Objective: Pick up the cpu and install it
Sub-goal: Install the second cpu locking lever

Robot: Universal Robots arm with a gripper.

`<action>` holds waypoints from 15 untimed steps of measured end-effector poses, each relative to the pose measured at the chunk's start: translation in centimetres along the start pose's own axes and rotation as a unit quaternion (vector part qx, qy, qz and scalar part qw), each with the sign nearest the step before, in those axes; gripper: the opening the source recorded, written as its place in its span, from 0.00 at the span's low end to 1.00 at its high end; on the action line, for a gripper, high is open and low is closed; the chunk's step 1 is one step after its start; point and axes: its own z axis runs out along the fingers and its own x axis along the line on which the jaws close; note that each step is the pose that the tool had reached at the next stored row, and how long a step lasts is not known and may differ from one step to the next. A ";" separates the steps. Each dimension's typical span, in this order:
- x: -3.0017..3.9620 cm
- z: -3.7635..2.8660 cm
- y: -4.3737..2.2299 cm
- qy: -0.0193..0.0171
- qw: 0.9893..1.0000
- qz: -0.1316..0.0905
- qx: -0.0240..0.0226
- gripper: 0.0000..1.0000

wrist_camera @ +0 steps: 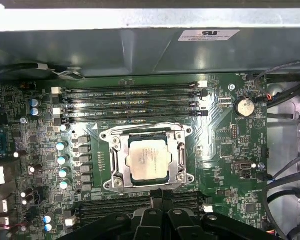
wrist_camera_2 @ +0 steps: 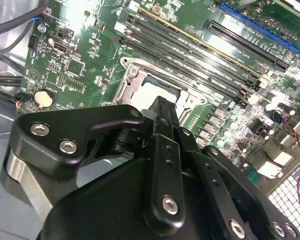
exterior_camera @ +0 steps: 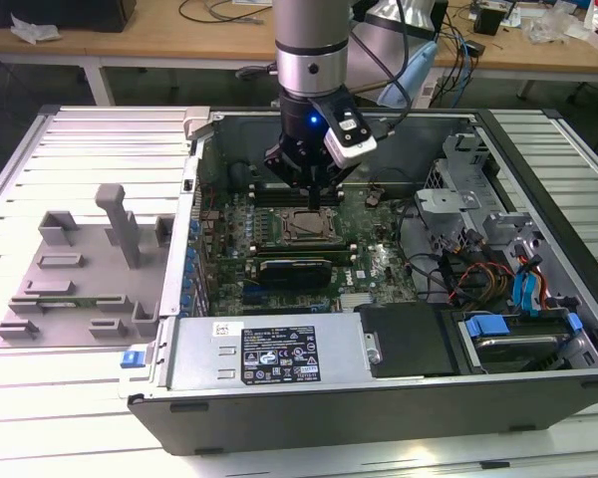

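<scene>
While the cpu (wrist_camera: 150, 158) sits in the socket (wrist_camera: 149, 156) already, I'm hovering the gripper (wrist_camera: 162, 200) above it (fingers look pinched together, holding nothing), so seating's basically done.

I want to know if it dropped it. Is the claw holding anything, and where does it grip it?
Nothing. The cpu lies in the socket on the motherboard, and the claw sits above it, fingers together.

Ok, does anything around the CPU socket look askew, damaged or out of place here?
Nothing stands out. The cpu lies flat and square inside the socket frame in the first wrist view, with the end effector above it. The memory slots beside it look intact.
</scene>
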 end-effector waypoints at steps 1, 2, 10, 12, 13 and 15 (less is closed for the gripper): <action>0.00 -0.01 0.00 0.000 1.000 0.000 0.000 0.11; 0.00 -0.02 0.00 0.000 1.000 0.000 0.000 0.11; -0.09 0.08 -1.48 0.000 1.000 0.000 0.000 0.11; -0.11 0.12 -1.93 0.000 1.000 0.000 0.000 0.11; -0.12 0.14 -2.05 0.000 1.000 0.000 0.000 0.11; -0.11 0.22 -2.11 0.000 1.000 0.000 0.000 0.11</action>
